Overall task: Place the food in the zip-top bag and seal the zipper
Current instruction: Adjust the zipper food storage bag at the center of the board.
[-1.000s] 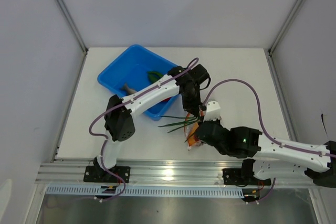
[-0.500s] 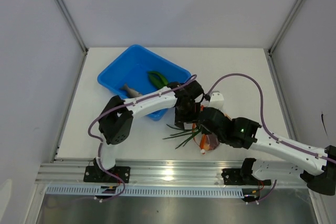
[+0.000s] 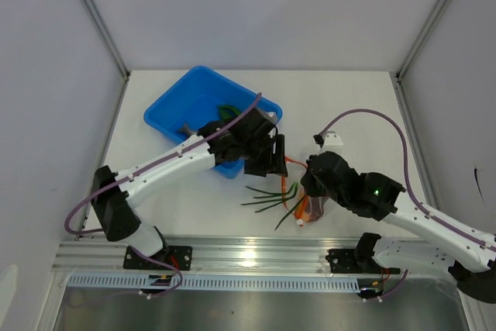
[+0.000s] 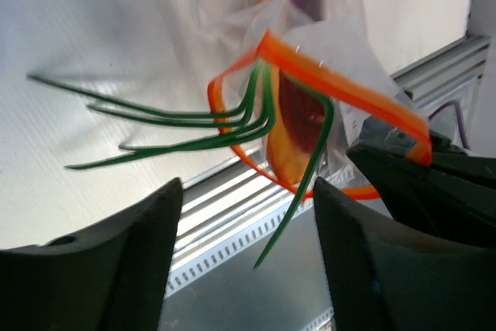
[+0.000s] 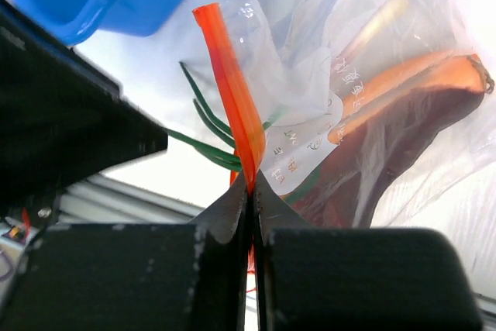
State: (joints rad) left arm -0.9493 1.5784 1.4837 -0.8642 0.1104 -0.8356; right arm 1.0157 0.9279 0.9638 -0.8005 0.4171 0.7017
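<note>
Orange-red and pinched flat, the zipper [image 5: 232, 91] stands up between the closed fingers of the right gripper [image 5: 252, 195], which clamps the strip low down. From that grip the crinkly clear zip-top bag [image 5: 387, 44] spreads away over the white table [image 3: 349, 98], near its front edge. Through the plastic shows a long purple-red and orange vegetable [image 5: 403, 133], fully inside the bag.

From the left wrist view the rest of the strip curves into an open loop, so the mouth gapes. A green onion [image 4: 178, 122] passes through that loop: its thin green leaves fan out of the mouth over the table, and the other end lies within the bag beside the vegetable.

Just beside the mouth and facing it is the left gripper [image 3: 277, 160], its jaws spread wide with nothing gripped between them; one leaf tip only crosses the gap in its own camera's view.

Behind the left arm sits a blue tray [image 3: 174, 102] with green pods [image 3: 226, 110] and a grey piece [image 3: 186, 127] in it, well apart from the bag
</note>
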